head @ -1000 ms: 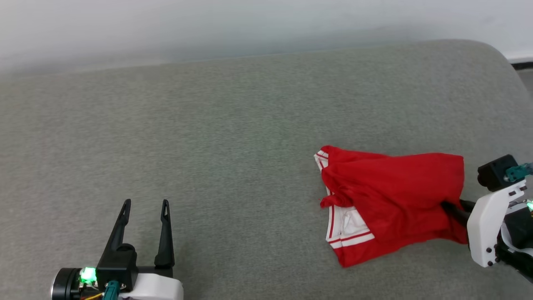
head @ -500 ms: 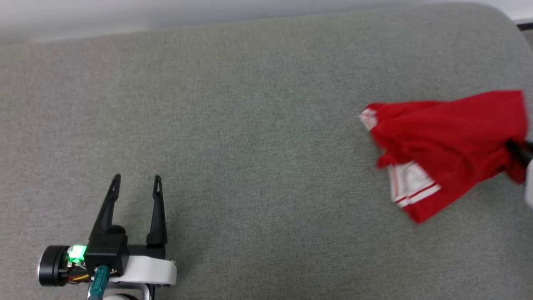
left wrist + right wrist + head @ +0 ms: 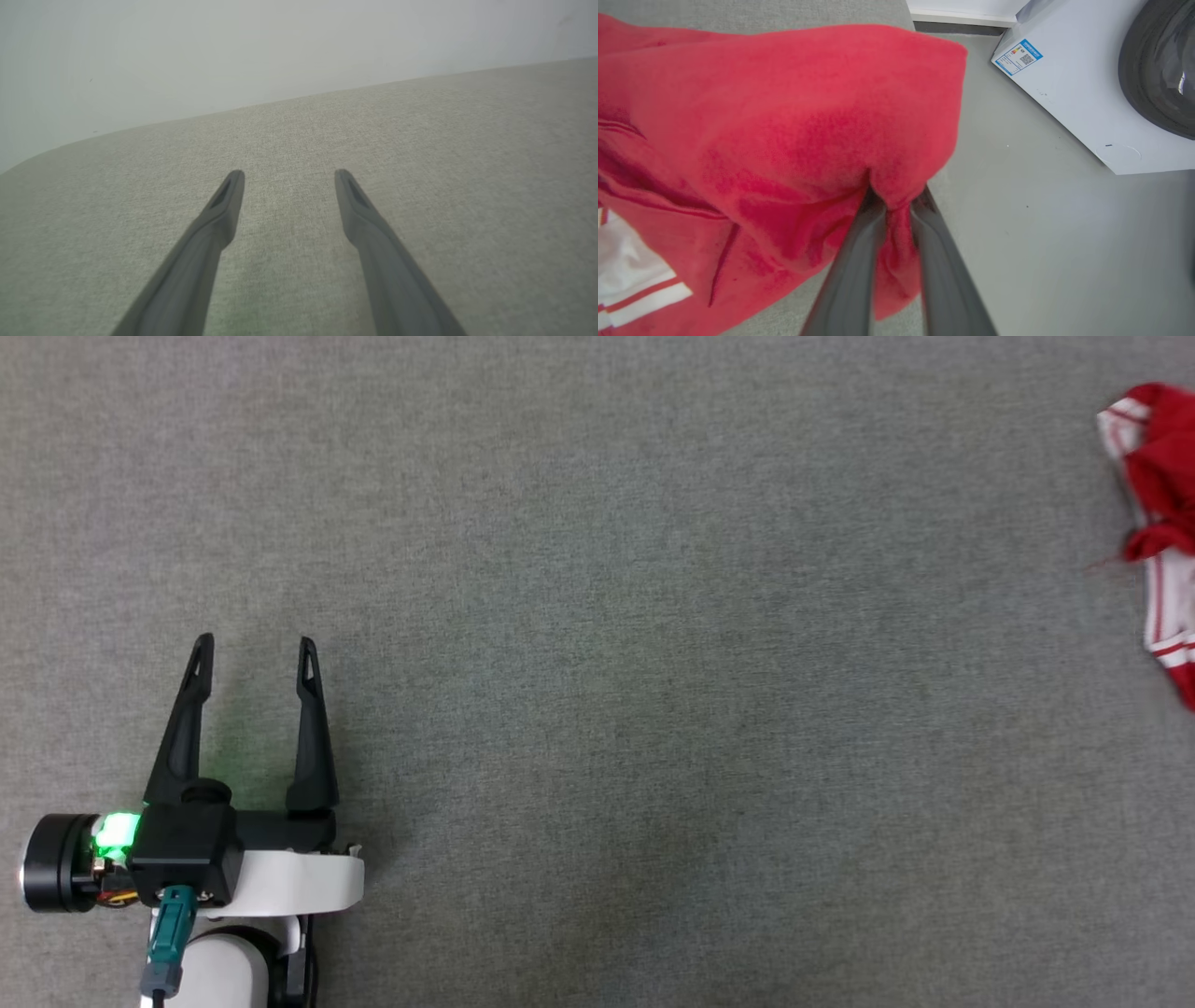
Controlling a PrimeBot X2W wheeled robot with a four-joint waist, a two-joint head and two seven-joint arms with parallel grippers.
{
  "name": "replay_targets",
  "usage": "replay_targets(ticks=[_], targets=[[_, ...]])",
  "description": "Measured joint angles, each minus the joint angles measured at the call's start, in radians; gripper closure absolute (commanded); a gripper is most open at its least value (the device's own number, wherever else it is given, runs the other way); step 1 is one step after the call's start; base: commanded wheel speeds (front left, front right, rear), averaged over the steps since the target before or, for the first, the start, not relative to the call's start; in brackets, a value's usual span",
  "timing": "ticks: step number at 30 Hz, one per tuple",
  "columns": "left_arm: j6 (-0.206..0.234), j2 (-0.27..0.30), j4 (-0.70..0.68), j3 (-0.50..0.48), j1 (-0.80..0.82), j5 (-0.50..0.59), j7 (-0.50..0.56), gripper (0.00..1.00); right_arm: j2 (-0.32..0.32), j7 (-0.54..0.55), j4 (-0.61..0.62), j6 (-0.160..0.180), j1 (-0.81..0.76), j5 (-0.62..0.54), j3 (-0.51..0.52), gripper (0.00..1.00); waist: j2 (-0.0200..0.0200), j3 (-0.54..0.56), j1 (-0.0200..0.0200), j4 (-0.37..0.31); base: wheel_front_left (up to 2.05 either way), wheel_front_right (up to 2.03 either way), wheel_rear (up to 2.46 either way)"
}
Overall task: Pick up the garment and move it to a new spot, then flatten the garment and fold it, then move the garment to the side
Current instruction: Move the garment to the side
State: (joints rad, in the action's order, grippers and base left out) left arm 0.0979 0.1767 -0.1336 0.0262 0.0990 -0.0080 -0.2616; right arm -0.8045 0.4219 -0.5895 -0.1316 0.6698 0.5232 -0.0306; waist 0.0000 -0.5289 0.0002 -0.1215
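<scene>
My right gripper [image 3: 896, 199] pinches a fold of the red jersey-style shirt with white, red-striped sleeve trim [image 3: 784, 116] between its two dark fingers. The bunched cloth spreads to the wrist view's left over the grey-green woven fabric cushion [image 3: 784, 11], beside a grey floor [image 3: 1041, 242] and a white front-loading washing machine [image 3: 1069, 98]. From the head camera I see the shirt at the cushion's far right edge, well apart from my left gripper [image 3: 255, 642], its fingers spread wide and empty at lower left
</scene>
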Motion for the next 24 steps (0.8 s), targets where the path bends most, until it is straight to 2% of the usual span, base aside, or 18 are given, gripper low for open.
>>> replay_targets(ticks=[9,10,11,12,18,24], targets=[[0.009,0.002,-0.02,0.003,0.016,0.004,0.0,0.0,-0.017,-0.002,-0.105,0.0,0.064,-0.057,0.074,1.0,0.0,-0.051,-0.0001,0.019,0.0,0.0,0.0],[0.01,0.002,-0.02,0.003,0.018,0.004,0.0,0.0,-0.013,-0.013,-0.115,0.0,0.069,-0.067,0.083,0.9,0.0,-0.052,-0.0001,0.02,0.0,0.0,0.0],[0.011,0.002,-0.02,0.003,0.019,0.004,0.0,0.0,-0.011,-0.023,-0.123,0.0,0.073,-0.079,0.091,0.23,0.0,-0.051,0.0,0.021,0.0,0.0,0.0],[0.012,0.001,-0.018,0.004,0.021,0.003,0.0,0.0,-0.007,-0.027,-0.13,0.0,0.076,-0.089,0.096,0.0,0.0,-0.049,-0.0001,0.022,0.0,0.0,0.0],[0.017,-0.007,0.004,0.01,0.018,-0.004,0.0,0.0,0.035,-0.086,-0.145,0.0,0.077,-0.127,0.119,0.0,0.0,-0.001,-0.0001,0.03,0.0,0.0,0.0],[0.021,-0.024,0.031,0.011,-0.034,-0.013,0.0,0.0,0.075,-0.211,-0.055,0.0,0.016,-0.149,0.113,0.0,0.0,0.097,-0.0002,0.038,0.0,0.0,0.0]])
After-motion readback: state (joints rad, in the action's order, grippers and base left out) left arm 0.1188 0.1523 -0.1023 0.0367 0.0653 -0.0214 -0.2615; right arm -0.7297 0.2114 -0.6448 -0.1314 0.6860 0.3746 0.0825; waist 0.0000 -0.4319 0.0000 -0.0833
